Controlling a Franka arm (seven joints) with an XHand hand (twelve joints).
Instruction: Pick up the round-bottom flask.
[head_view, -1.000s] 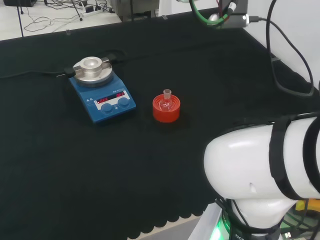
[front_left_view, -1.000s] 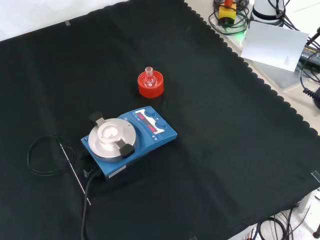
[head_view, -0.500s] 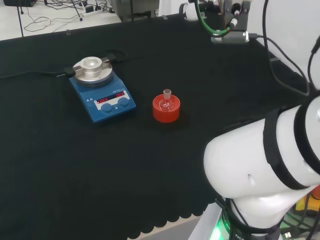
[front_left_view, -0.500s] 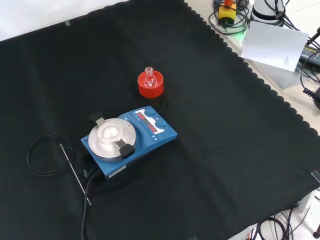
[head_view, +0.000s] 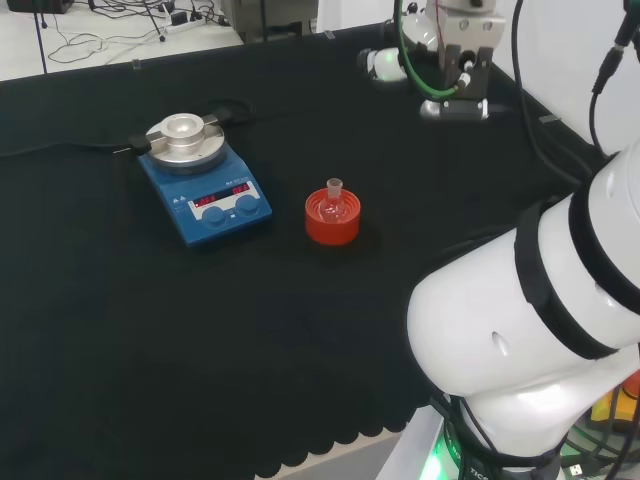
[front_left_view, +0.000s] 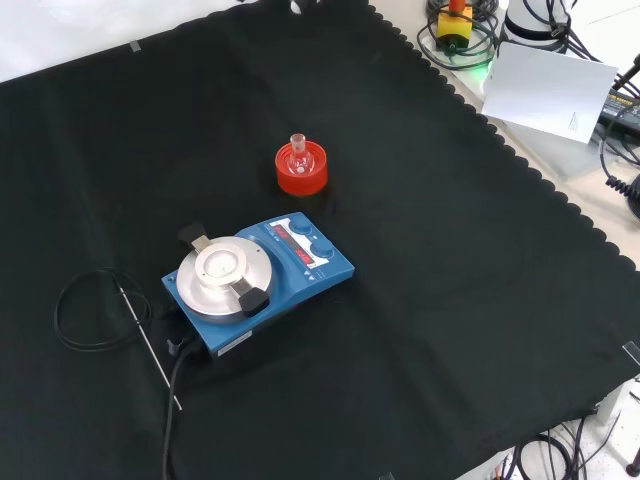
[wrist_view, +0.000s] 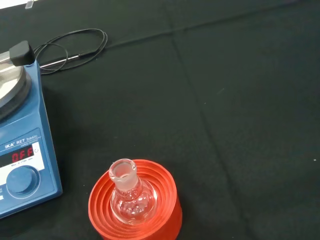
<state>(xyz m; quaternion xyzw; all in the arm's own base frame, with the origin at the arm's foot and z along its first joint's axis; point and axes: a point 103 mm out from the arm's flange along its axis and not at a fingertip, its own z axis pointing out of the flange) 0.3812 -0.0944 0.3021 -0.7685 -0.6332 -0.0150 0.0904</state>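
Observation:
A small clear round-bottom flask (head_view: 333, 203) stands upright in a red ribbed ring stand (head_view: 332, 230) near the middle of the black cloth. The front view shows the flask (front_left_view: 298, 150) on its stand (front_left_view: 303, 179) just beyond the blue stirrer. Close up in the wrist view, the flask (wrist_view: 129, 196) sits neck up in the stand (wrist_view: 162, 212), and nothing touches it. Part of the hand (head_view: 388, 63) hangs over the far right of the cloth in the head view, well beyond the flask; its pose is not readable.
A blue hotplate stirrer (head_view: 206, 196) with a metal top plate stands left of the flask in the head view, with a probe and a looped cable (front_left_view: 92, 311) beside it. The arm's big white link (head_view: 520, 330) stands at lower right. The cloth's scalloped edge (front_left_view: 520, 160) runs along the front view's right.
The wrist with its cables has come down into the head view's top right, and the big white link has turned. The flask, stand and stirrer have not moved.

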